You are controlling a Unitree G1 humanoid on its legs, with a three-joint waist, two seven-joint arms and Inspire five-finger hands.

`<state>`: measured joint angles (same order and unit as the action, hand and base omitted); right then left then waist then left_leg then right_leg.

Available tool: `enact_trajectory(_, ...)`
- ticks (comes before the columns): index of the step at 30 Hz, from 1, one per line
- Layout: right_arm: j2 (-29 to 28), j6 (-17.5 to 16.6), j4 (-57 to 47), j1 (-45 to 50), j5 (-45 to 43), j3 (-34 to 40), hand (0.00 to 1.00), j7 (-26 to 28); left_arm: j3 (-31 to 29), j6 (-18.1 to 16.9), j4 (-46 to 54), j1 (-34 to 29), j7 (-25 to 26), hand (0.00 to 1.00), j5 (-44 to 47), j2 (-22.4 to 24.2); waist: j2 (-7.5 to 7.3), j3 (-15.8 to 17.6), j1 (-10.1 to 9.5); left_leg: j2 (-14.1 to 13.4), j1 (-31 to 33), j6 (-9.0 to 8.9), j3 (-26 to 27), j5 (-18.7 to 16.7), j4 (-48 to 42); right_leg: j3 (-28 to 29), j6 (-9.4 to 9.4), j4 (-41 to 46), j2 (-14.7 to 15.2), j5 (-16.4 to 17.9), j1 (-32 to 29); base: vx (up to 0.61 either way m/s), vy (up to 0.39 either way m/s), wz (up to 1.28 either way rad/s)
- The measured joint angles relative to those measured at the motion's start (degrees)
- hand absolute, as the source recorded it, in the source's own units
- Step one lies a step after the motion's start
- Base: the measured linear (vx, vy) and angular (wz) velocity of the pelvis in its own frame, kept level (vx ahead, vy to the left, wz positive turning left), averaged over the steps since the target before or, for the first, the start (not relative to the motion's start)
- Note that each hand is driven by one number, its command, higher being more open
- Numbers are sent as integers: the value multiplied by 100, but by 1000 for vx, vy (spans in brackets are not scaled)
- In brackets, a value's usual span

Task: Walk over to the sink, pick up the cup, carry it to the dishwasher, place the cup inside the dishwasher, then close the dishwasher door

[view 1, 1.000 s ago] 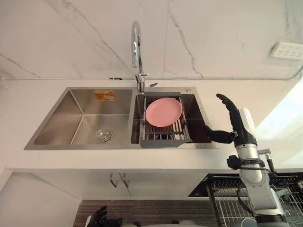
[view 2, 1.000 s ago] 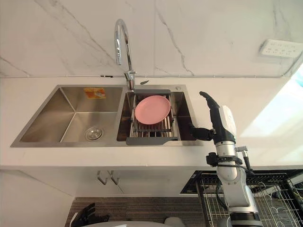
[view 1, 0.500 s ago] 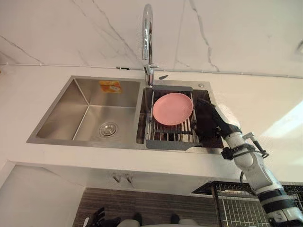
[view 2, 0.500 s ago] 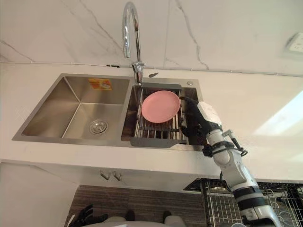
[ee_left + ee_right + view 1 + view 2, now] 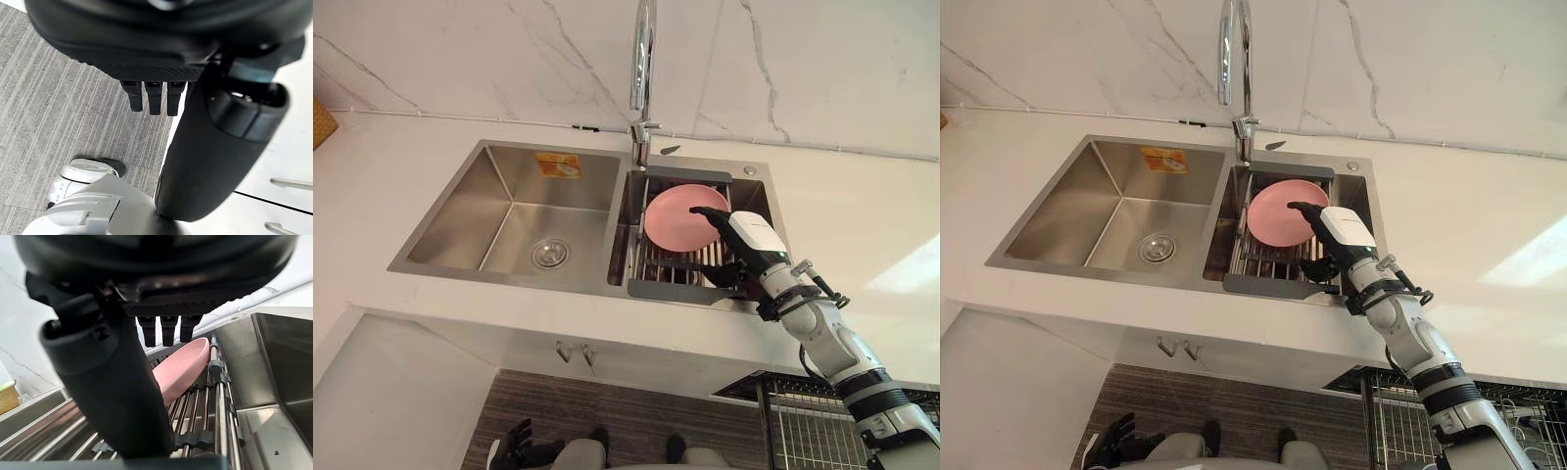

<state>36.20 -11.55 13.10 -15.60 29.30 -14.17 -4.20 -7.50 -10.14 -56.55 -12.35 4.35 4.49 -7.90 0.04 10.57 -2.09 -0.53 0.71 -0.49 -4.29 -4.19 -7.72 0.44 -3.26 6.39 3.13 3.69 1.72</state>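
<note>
A pink plate leans on a dish rack set across the right basin of a steel double sink. My right hand reaches over the rack from the right, open. Its straight fingers lie over the plate's right edge and the thumb points down toward the rack's front. In the right wrist view the fingers hover just above the plate, with a small gap. My left hand hangs low near the floor, open, its fingers straight.
A tall curved faucet stands behind the sink, between the basins. White counter surrounds the sink, with a marble wall behind. A wire dishwasher rack juts out below the counter at the lower right. Cabinet handles sit under the sink.
The camera has shifted toward the sink. My right hand dropped from beside the sink's right rim and swung left over the rack to the plate's edge.
</note>
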Motion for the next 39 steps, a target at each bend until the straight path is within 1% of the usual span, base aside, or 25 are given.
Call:
enact_trajectory(4,3,1,1,-32,271,0,90,-19,1,0,3,1,0,90,0,-1,2,1,1,0,22,6,0,8,-9,0,1,-1,0,-2,-18,0,0,0)
enact_trajectory(7,3,6,171,-225,611,-53,90,-22,2,-6,12,14,4,90,2,-1,7,5,-1,3,102,22,0,18,-54,1,-5,1,1,-15,-80,0,0,0)
enact_trajectory(10,10,104,442,-476,928,-207,90,-50,6,-8,20,22,8,90,4,4,34,38,-13,13,139,24,-14,19,-123,-11,-17,2,9,-28,-86,33,-4,4)
enact_trajectory(13,10,183,473,-703,1158,-218,90,-91,3,-14,102,25,22,90,7,12,70,197,-26,24,176,29,-36,16,-147,-25,-15,14,15,-33,-99,7,-6,5)
enact_trajectory(17,13,278,473,-1030,1296,-218,90,-161,3,-14,201,25,38,90,10,13,87,299,-82,18,205,35,-49,-7,-184,-25,-11,14,1,-36,-103,-2,-2,1)
enact_trajectory(18,15,303,473,-1150,1312,-218,30,-194,3,-17,238,37,45,90,10,13,95,332,-93,15,243,38,-52,-17,-213,-25,-8,15,-5,-38,-128,-35,-15,1)
enact_trajectory(24,43,404,475,-1428,1364,-219,30,-265,2,-20,247,148,58,90,14,17,154,413,-185,20,438,39,-68,-17,-307,-23,2,57,-13,-44,-283,-12,-4,2)
enact_trajectory(28,43,403,599,-1729,1360,-254,30,-300,2,-21,246,214,60,90,69,17,184,548,-186,18,496,40,-80,-26,-345,-23,2,56,-21,-43,-307,-22,-3,1)
enact_trajectory(32,47,398,652,-1985,1355,-253,30,-465,2,-25,250,245,60,90,115,16,187,556,-202,22,576,40,-92,-25,-391,-23,3,74,-21,-44,-383,-8,-2,1)
enact_trajectory(39,110,363,674,-2016,1340,-259,30,-458,3,-31,261,260,60,90,116,17,189,559,-211,33,575,40,-109,-25,-417,-15,5,78,-18,-46,-375,9,-1,2)
